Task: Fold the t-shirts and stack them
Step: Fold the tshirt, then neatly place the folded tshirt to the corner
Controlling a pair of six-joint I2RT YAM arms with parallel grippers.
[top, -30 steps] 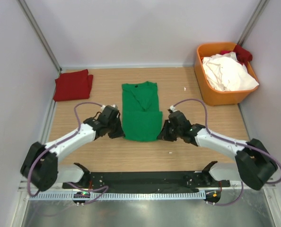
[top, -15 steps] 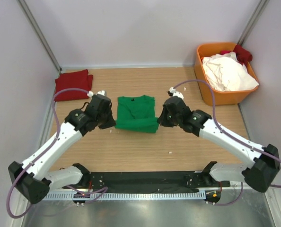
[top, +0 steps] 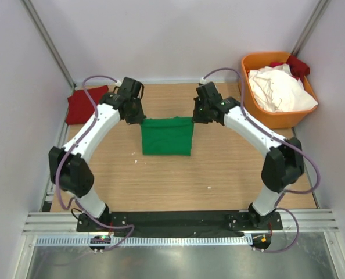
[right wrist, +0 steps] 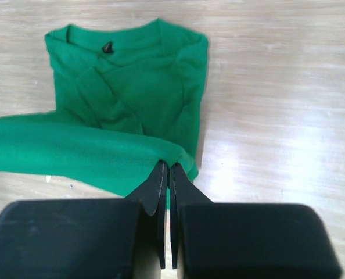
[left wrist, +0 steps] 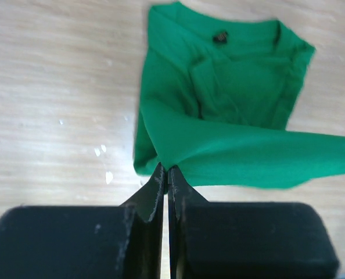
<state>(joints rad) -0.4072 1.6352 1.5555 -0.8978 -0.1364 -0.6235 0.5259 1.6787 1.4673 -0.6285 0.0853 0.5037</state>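
A pale wood-grain bench (top: 161, 174) sits inside a booth of plain light grey walls (top: 178, 40), with a ribbed metal rail (top: 178, 239) running along its near edge and a few small white specks (top: 209, 187) scattered on the wood. At the far right corner stands an orange bin (top: 245, 87). It is heaped with crumpled white t-shirts (top: 280, 90), and a red t-shirt (top: 298, 65) pokes out at its back rim. At the far left, against the wall, a dark red t-shirt (top: 82, 104) lies folded on the bench, well apart from everything else. The green t-shirt (top: 167, 138) lies in the middle of the bench toward its far side, showing from above as a neat rectangle. Both arms reach far forward from their bases, arching outward and then bending in toward each other, so that they ring the shirt. The left gripper (top: 135, 114) is at the shirt's far left corner and the right gripper (top: 198, 114) at its far right corner. In each wrist view the fingers are pressed together with only a thin slit between them, pinching a corner of green fabric at their tips. A band of cloth is stretched taut between the two grippers. Beneath and beyond that band, the rest of the shirt lies flat on the wood, with sleeves tucked inward, the collar end farthest from the cameras and a small dark label at the neckline.
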